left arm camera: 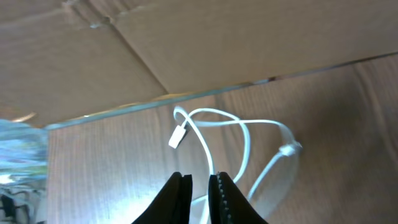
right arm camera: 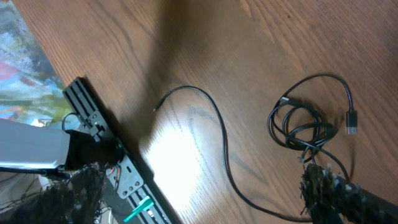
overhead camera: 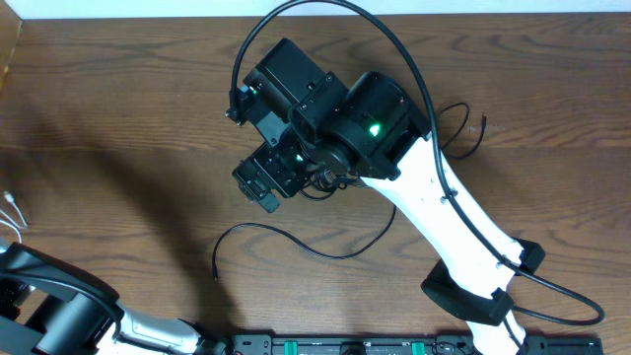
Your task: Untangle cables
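Black cables (right arm camera: 305, 127) bunch in right-wrist and overhead views.

We see a thin white cable (left arm camera: 245, 140) with a white plug on the brown, streaky wood-grain table (left arm camera: 348, 112). The plain tan cardboard box (left arm camera: 186, 43) stands behind it. Our thin black cables (right arm camera: 305, 127) lie coiled on the same brown wood. One loose thin black cord (overhead camera: 296, 242) curves alone.

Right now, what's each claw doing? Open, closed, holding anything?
Left claw: nearly closed, narrow gap; the white cable runs at its tips, grip cannot be told.
Right claw: wide open, holding nothing; black cable tangle lies loose on the table.
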Controlling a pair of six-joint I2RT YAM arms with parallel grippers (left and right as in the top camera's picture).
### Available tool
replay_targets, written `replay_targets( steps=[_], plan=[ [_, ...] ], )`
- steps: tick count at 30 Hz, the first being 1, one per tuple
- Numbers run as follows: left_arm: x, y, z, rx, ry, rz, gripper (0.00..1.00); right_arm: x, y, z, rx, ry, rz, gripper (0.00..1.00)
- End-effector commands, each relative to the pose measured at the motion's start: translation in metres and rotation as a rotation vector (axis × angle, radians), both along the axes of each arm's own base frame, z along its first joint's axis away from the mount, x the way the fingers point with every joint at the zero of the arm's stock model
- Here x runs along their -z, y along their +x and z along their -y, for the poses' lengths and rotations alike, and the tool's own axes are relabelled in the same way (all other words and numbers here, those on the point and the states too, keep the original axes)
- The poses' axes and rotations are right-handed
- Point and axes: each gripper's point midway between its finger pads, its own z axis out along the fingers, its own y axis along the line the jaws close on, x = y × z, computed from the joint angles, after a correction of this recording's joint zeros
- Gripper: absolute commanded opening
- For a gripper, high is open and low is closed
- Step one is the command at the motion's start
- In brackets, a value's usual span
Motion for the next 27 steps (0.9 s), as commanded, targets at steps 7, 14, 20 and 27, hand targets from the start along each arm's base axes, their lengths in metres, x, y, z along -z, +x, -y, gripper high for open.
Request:
replay_targets(
  steps=[7, 14, 20, 27],
  plan=[
    [0.010, 0.010, -0.001, 0.018, -0.032, 0.034, 0.42, -0.009, -0.006, 0.003, -0.012, 0.015, 0.012, 0.99],
    [0.015, 0.036, 0.014, 0.125, -0.117, 0.143, 0.56, -0.009, -0.005, 0.003, -0.011, 0.013, 0.014, 0.99],
    [0.003, 0.102, 0.062, 0.423, -0.305, 0.453, 0.56, -0.006, 0.014, 0.016, 0.099, -0.039, 0.066, 0.99],
    [0.010, 0.142, 0.128, 0.567, -0.453, 0.453, 0.56, -0.005, 0.060, 0.055, 0.312, -0.075, 0.091, 0.99]
  ],
)
